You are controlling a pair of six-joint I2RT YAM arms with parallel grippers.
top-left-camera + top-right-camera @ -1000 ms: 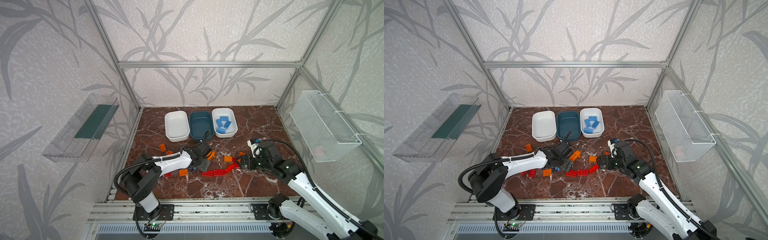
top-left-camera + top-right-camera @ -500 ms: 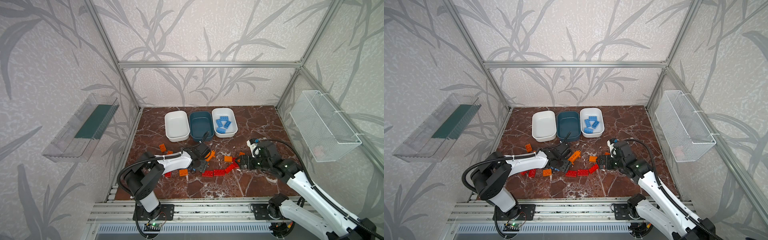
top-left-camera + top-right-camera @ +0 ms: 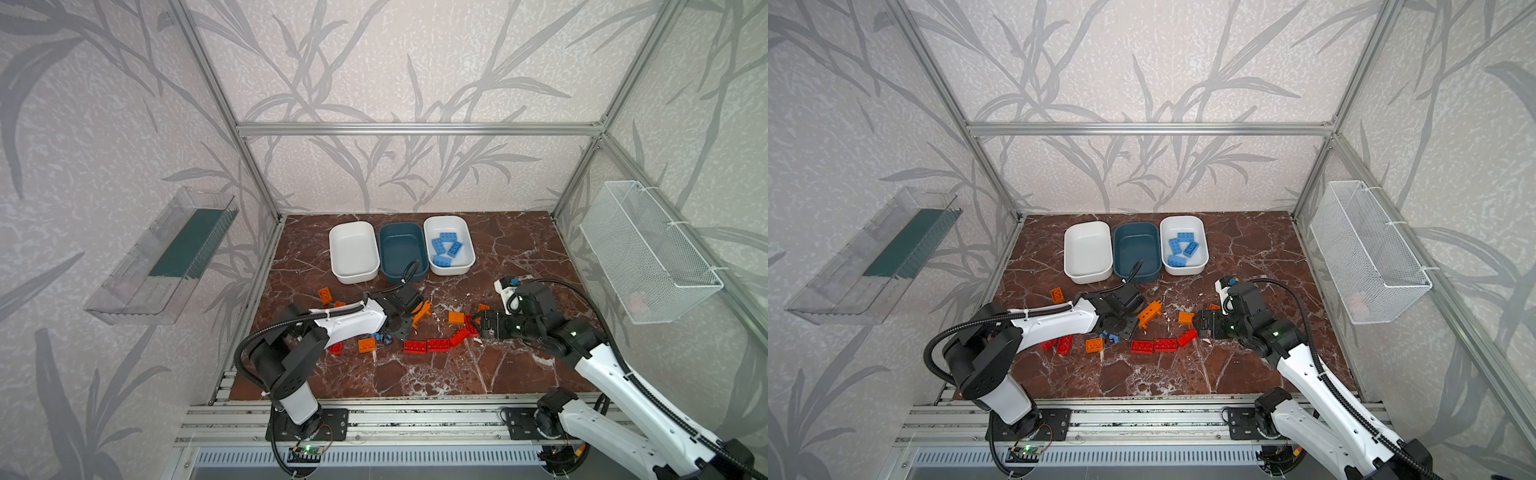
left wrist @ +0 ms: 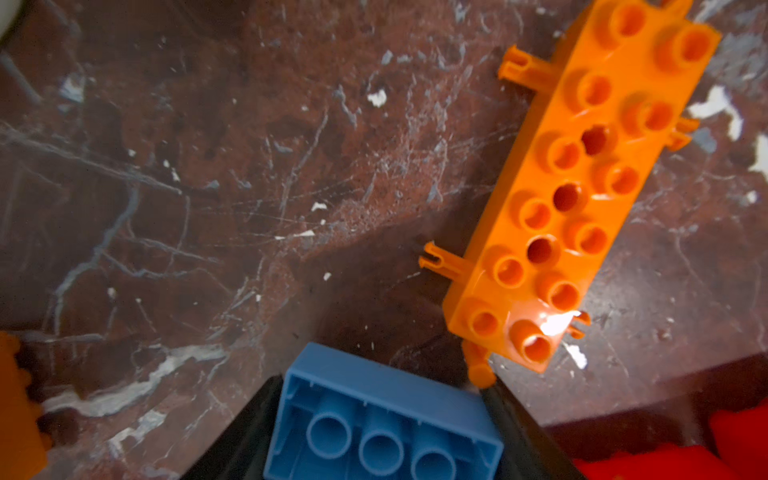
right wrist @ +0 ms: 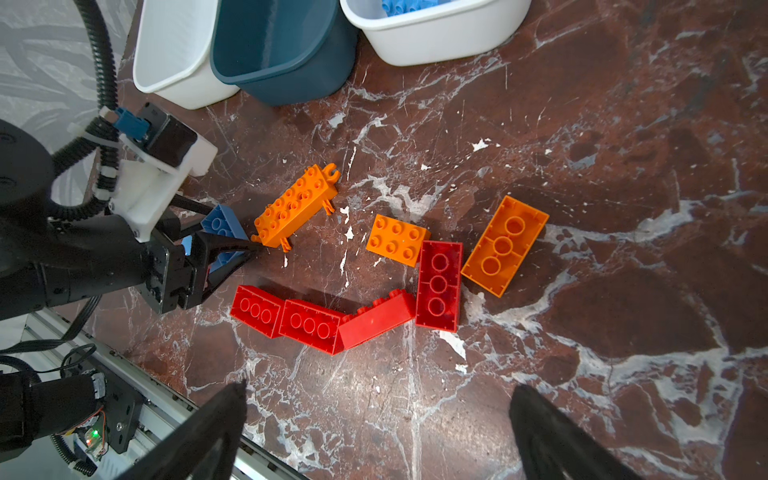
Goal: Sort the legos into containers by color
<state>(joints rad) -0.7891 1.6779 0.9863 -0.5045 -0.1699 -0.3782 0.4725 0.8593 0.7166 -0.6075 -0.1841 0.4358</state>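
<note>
The left end effector (image 4: pixel 382 380) is closed on a blue brick (image 5: pixel 220 222) down at the table (image 5: pixel 623 124), with one finger tip just beside the long orange piece (image 4: pixel 582 187). The right end effector (image 5: pixel 379 388) hangs wide open and empty over bare table, near a chain of red bricks (image 5: pixel 316 320) and two orange bricks (image 5: pixel 397 239). At the back, side by side, stand a white tub (image 3: pixel 353 276), a teal tub (image 3: pixel 401 249) and a second white tub (image 3: pixel 467 237) holding blue bricks (image 3: pixel 446 247).
</note>
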